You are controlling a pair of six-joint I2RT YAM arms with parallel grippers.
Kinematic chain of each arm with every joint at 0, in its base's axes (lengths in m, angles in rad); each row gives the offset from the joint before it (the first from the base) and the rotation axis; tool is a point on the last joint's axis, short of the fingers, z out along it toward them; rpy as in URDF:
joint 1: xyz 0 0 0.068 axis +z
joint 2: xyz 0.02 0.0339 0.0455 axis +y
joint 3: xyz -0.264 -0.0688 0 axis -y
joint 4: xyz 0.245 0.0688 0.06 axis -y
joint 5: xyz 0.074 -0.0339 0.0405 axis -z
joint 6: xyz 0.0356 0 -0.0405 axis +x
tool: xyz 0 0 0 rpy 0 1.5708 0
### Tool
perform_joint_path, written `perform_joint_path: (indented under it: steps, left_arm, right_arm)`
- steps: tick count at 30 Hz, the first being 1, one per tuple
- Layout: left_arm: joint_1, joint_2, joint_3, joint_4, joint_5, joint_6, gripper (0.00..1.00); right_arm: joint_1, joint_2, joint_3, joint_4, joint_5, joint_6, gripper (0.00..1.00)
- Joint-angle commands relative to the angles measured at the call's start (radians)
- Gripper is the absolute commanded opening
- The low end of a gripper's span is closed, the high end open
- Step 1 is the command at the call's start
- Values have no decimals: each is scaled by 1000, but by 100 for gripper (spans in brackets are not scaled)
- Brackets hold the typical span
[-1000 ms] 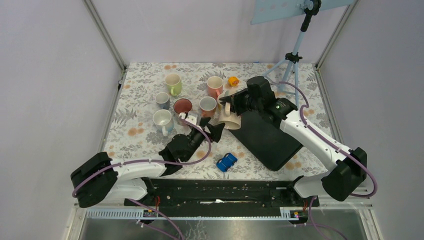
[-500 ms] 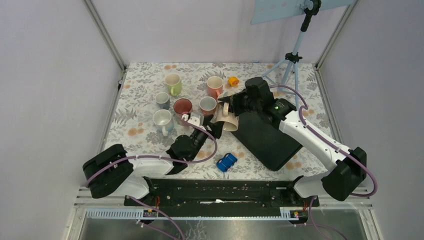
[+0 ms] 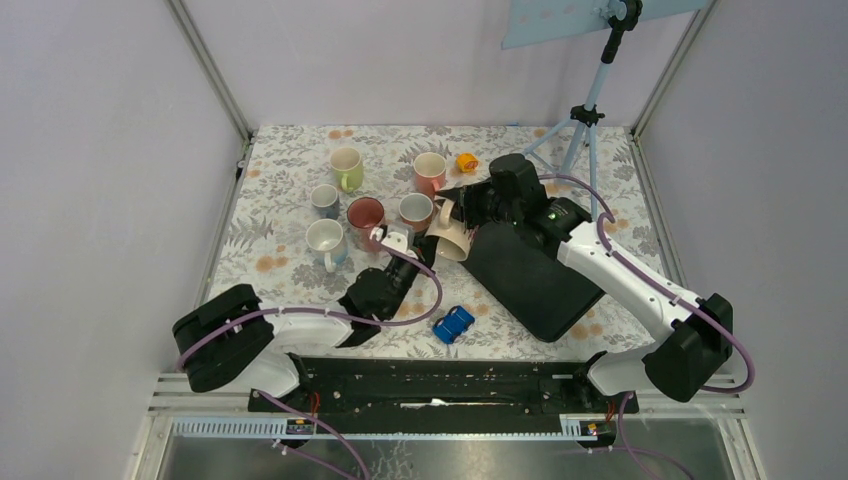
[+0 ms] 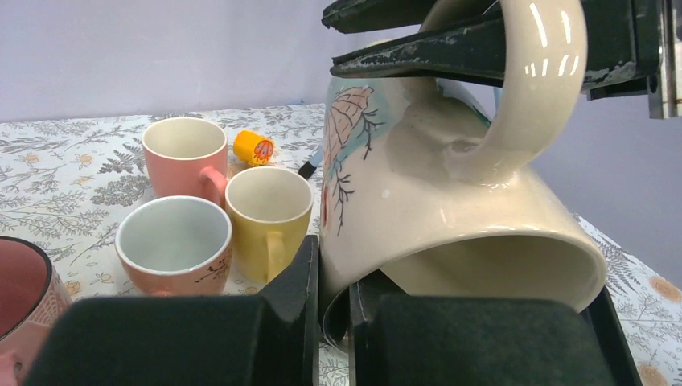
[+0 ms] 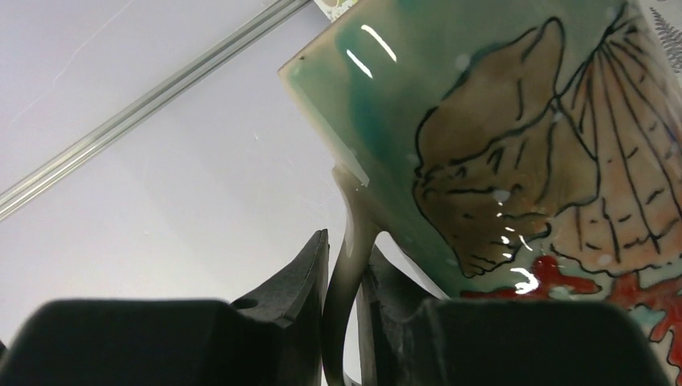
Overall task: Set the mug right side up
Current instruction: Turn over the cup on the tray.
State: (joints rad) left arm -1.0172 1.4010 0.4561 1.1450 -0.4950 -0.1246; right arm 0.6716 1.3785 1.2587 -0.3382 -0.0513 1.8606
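Painted mug (image 5: 523,145), handle (image 5: 341,273) pinched between fingers (image 5: 296,280)

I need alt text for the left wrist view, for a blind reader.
A tilted cream ceramic mug with a seashell drawing fills the view, its rim pinched by the left gripper below and its handle held by the right gripper above. Left of it stand a pink mug, a yellow mug and a salmon mug on a floral tablecloth.

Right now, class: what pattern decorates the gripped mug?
The mug shows black-outlined seashells on teal; best in right wrist view.
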Motion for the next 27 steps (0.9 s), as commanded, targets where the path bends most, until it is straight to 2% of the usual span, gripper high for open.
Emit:
perform_joint_path:
  steps: [1, 2, 6, 10, 15, 19, 25, 26, 27]
  left_arm:
    - [9, -17, 61, 73, -28, -68, 0]
    - [9, -23, 64, 61, -29, -74, 0]
    - [9, -44, 77, 25, -30, -102, 0]
    - [9, -63, 100, -40, -27, -133, 0]
    - [12, -102, 142, -166, -41, -192, 0]
    - [16, -146, 186, -313, -57, -235, 0]
    - [34, -204, 246, -537, -51, -313, 0]
    - [39, -215, 258, -580, -47, -328, 0]
    - [46, -228, 267, -624, -36, -341, 0]
  right_arm:
    - [16, -33, 1, 131, -15, -54, 9]
    - [16, -34, -5, 137, -16, -62, 16]
    - [16, -46, -20, 140, -8, -84, 34]
    - [17, -71, -44, 140, 15, -118, 57]
    - [17, -102, -41, 97, 46, -209, 76]
    - [16, -136, -63, 50, 93, -274, 87]
    - [16, -205, -128, 46, 110, -350, 93]
    - [17, -214, -131, 43, 114, -369, 99]
    - [16, -221, -130, 33, 117, -390, 100]
